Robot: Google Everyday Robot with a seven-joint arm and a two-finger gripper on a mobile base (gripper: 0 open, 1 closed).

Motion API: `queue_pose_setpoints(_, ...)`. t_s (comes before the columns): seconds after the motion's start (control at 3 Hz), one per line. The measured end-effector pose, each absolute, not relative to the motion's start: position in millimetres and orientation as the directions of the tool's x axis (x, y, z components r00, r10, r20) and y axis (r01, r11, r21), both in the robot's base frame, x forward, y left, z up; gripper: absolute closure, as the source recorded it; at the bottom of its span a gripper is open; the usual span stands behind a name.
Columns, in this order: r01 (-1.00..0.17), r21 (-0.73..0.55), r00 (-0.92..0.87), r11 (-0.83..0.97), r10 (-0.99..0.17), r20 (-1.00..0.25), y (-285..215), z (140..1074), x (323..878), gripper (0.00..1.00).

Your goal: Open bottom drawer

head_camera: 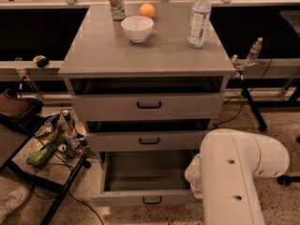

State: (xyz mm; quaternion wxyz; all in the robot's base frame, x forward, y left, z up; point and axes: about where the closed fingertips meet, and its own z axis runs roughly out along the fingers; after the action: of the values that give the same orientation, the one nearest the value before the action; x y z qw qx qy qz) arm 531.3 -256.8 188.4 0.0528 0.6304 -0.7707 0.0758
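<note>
Camera view: a grey cabinet [140, 55] with three drawers is seen from above and in front. The bottom drawer [145, 198] is pulled well out toward the camera, so that its plain grey inside is exposed, and its slim front panel with a small black handle [152, 200] lies near the lower edge of the picture. The middle drawer [149, 140] and the top drawer [149, 106] are pushed much further in, with a dark gap shown above each front.

A large white arm [234, 172] fills the lower right, with its rounded end just beside the right front corner of the bottom drawer. The gripper is hidden behind this arm near that corner; whether it is open or closed, or has hold of anything, cannot be told.

On the cabinet top a white bowl [137, 28] is set near the back, with an orange [147, 10] and a can [117, 4] behind it and a water bottle [199, 18] standing upright to the right. A pile of snack packets [51, 139] is seen on the floor to the left of the cabinet.
</note>
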Motion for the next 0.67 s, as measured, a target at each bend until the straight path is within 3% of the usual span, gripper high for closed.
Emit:
queue_pose_setpoints(0.33, -0.980, -0.050, -0.200, 0.194, -0.964, 0.177, -256.8, 188.3, 531.3, 0.11)
queue_pose_setpoints(0.67, -0.984, -0.056, -0.173, 0.166, -0.973, 0.150, -238.8, 185.6, 529.3, 0.00)
